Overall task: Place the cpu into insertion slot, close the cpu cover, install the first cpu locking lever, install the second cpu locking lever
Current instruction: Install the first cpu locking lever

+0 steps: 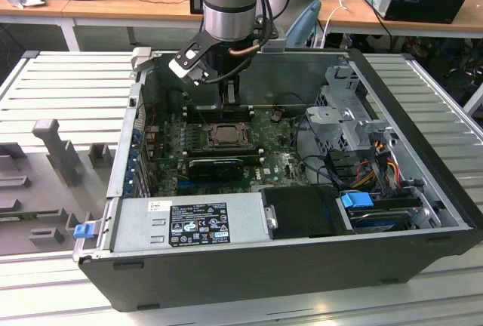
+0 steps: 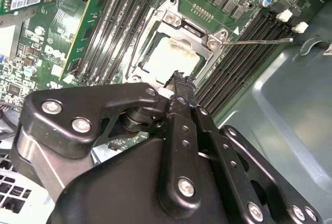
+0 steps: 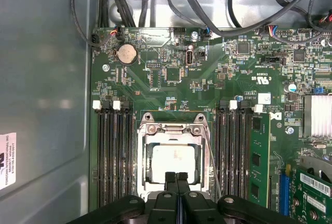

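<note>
In the exterior view my arm hangs over the open computer case (image 1: 423, 190), with the claw (image 1: 229, 99) low above the socket (image 1: 224, 136) on the green board (image 1: 279, 161). In the second wrist view the cpu (image 2: 167, 58) lies flat in the socket, its pale face showing through the window of the cover (image 2: 199, 32), which I judge to be down over it. The claw is clenched on nothing, its tips at the socket's edge, and I can't tell if they touch. One thin lever (image 2: 259, 41) juts free over the memory slots (image 2: 233, 63), so I'd call it unlatched. In the first wrist view a rod runs along one side of the cover, but I can't tell whether it is latched. Seating and cover look done; the levers look left to do.
</note>
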Controlling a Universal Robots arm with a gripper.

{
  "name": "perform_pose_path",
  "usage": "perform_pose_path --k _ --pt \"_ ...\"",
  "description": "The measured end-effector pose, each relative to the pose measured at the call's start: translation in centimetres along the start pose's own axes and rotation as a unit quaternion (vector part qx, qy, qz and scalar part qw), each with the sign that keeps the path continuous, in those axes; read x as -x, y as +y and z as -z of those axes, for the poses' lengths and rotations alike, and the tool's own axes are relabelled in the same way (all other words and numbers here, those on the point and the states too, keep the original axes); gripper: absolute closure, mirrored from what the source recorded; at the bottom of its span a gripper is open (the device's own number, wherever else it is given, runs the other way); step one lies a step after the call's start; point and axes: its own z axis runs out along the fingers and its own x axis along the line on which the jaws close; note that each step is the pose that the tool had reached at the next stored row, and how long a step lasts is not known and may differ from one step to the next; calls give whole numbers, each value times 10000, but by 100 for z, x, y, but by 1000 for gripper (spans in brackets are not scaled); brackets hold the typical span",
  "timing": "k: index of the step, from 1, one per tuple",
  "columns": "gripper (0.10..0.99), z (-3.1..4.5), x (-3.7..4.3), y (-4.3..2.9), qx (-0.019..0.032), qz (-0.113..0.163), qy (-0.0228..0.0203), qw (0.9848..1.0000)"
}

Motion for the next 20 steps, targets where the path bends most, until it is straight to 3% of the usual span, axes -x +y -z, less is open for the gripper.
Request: perform_pose_path --k 15,20 --pt "980 56 -2 2 0 0 0 10000" --pt "980 120 -5 4 0 0 0 10000"
